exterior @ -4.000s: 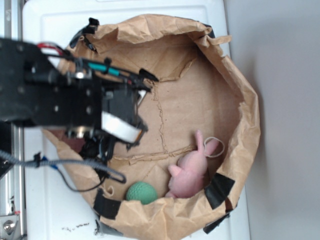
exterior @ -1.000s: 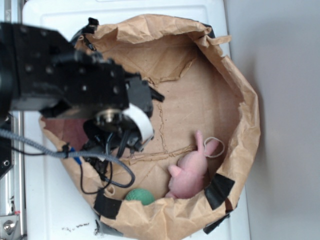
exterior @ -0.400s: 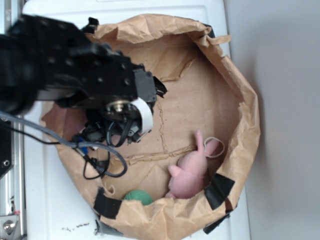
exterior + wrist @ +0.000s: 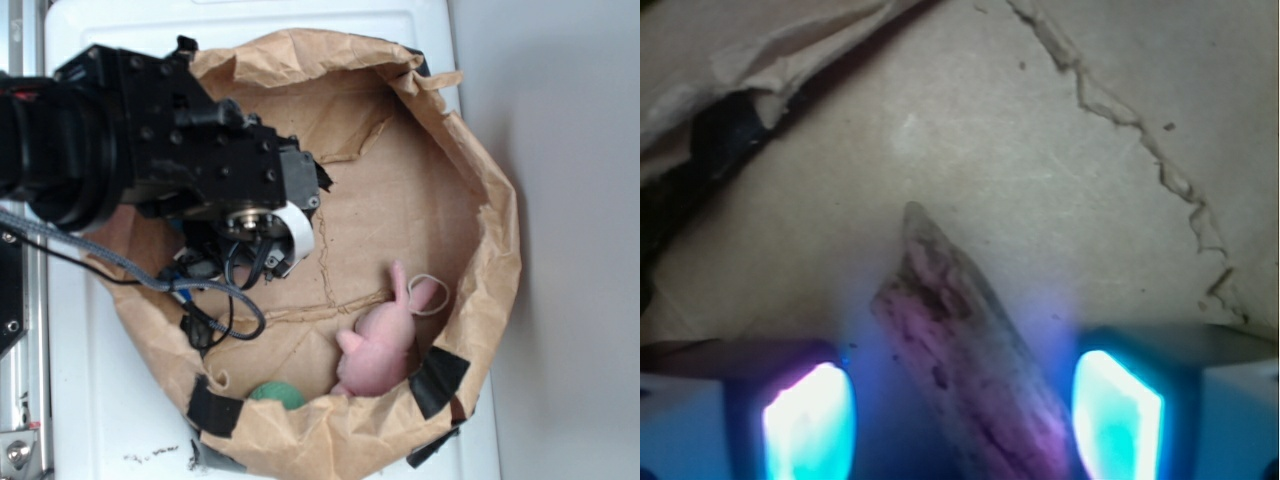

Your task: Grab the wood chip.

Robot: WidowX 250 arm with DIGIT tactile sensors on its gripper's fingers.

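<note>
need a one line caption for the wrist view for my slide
Wrist view: the open gripper straddles the wood chip lying on the torn brown paper lining, glowing fingers either side, not yet touching.

rough wood chip (grainy), creased paper lining

Crumpled brown paper liner forms a bowl on the white bench, black tape patches on its rim. Inside, a pink plush bunny lies near the bottom edge, green ball just left of it.
</note>
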